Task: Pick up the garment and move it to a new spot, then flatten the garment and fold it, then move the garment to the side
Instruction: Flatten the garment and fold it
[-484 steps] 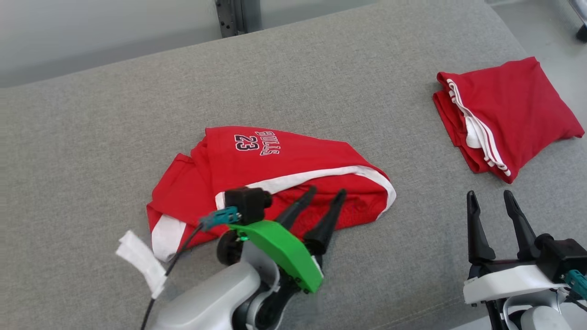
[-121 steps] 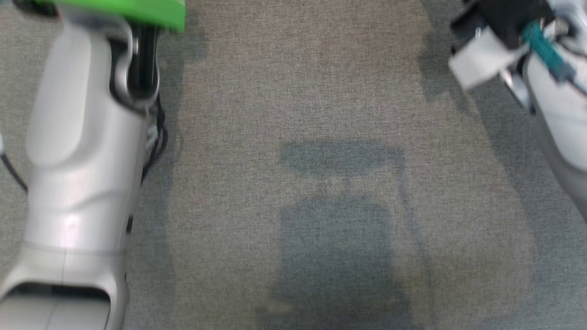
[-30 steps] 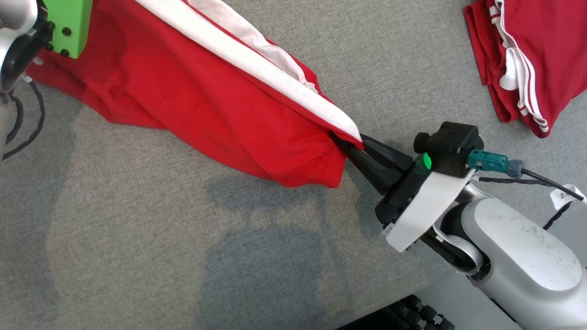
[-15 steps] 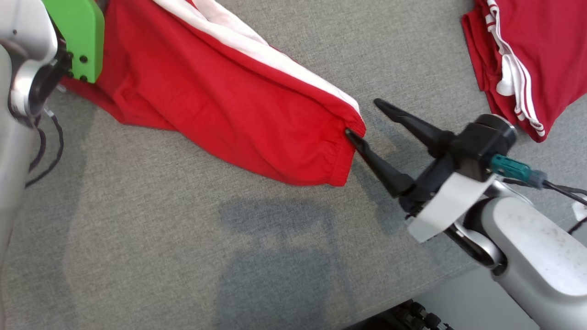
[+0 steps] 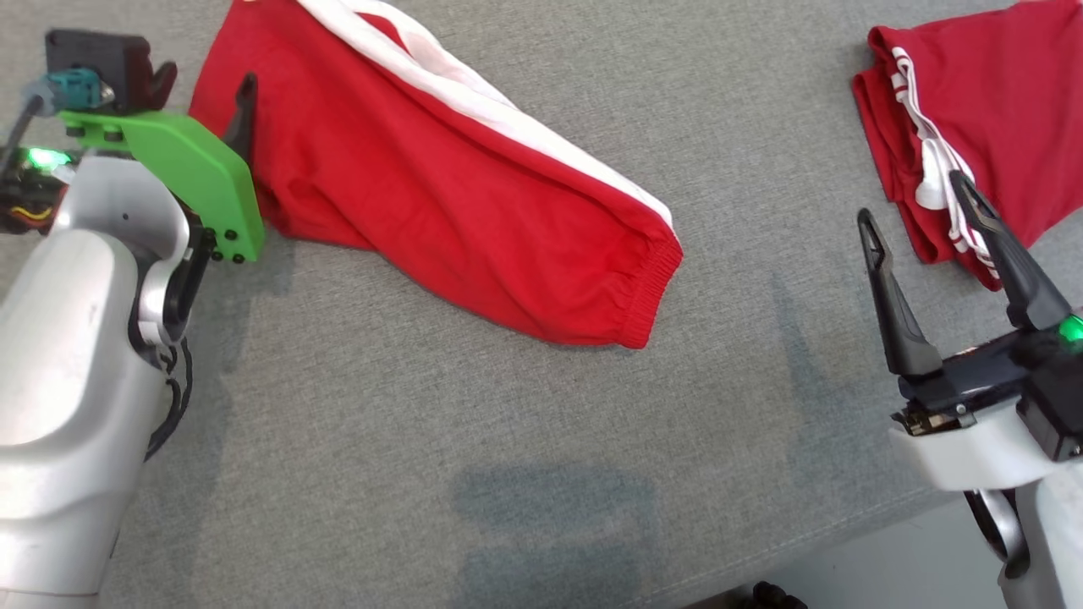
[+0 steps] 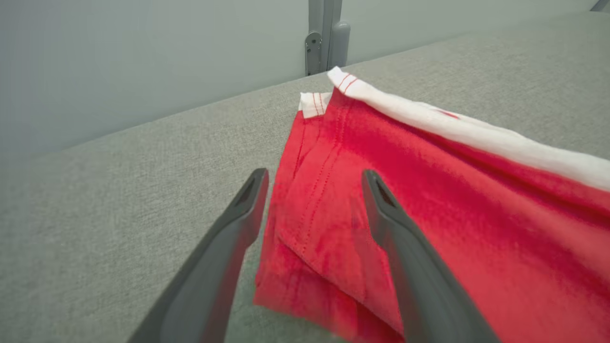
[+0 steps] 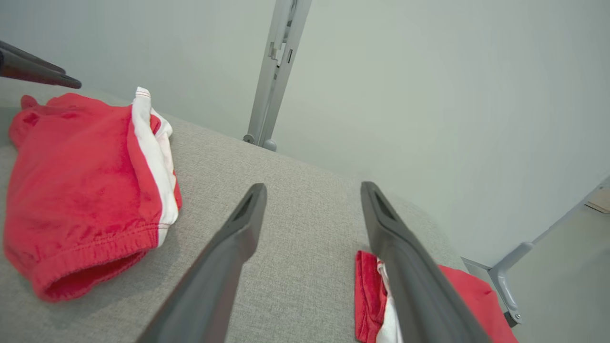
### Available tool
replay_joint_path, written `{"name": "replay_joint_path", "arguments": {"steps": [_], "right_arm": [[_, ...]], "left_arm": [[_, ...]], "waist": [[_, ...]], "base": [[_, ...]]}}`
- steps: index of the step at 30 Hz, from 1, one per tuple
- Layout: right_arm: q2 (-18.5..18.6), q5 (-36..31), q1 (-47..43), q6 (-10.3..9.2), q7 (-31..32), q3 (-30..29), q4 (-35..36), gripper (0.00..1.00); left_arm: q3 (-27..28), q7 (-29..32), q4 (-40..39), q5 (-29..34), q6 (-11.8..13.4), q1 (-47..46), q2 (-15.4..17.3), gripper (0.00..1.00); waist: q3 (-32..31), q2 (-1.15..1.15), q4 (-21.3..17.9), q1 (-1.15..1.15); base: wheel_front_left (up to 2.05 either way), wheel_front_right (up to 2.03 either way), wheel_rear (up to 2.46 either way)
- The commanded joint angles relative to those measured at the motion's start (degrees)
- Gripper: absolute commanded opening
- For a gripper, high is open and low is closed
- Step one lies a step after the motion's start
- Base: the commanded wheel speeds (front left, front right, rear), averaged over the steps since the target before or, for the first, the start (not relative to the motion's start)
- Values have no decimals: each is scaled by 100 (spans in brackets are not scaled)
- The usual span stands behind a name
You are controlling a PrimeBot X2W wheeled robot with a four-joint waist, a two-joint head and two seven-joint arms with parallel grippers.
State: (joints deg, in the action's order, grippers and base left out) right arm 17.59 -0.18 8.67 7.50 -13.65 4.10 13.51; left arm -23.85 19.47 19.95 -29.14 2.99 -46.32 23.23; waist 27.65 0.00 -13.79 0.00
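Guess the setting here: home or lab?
Likely a lab test bench: broad grey fabric-covered surface, bare pale wall with a grey metal frame post, red garment with white trim laid out.

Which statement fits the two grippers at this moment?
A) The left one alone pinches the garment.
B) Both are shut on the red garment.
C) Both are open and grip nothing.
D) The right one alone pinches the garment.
C: the fingers of the left gripper and the right gripper stand wide apart, and the red garment lies unpinched on the grey surface.
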Motion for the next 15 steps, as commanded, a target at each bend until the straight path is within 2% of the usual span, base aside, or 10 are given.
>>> {"name": "replay_joint_path", "arguments": {"steps": [1, 4, 6, 15], "right_arm": [[-144, -207, -119, -3, -86, -147, 124, 100], [-491, -455, -287, -3, -154, -322, 295, 100], [-655, -529, -316, -2, -155, -301, 412, 100], [-944, -442, -383, -3, -153, -146, 294, 100]], "left_arm": [[18, -84, 99, 37, 79, 28, -35, 100], [49, -109, 440, 22, 179, -81, -89, 100], [92, -28, 651, -115, 149, -156, -171, 100], [28, 530, 1203, -406, -70, -338, -230, 100]], "waist": [[-2, 0, 38, 0], [44, 0, 35, 0], [80, 0, 17, 0], [154, 0, -29, 0]], "base": [[0, 0, 0], [0, 0, 0], [0, 0, 0], [0, 0, 0]]}}
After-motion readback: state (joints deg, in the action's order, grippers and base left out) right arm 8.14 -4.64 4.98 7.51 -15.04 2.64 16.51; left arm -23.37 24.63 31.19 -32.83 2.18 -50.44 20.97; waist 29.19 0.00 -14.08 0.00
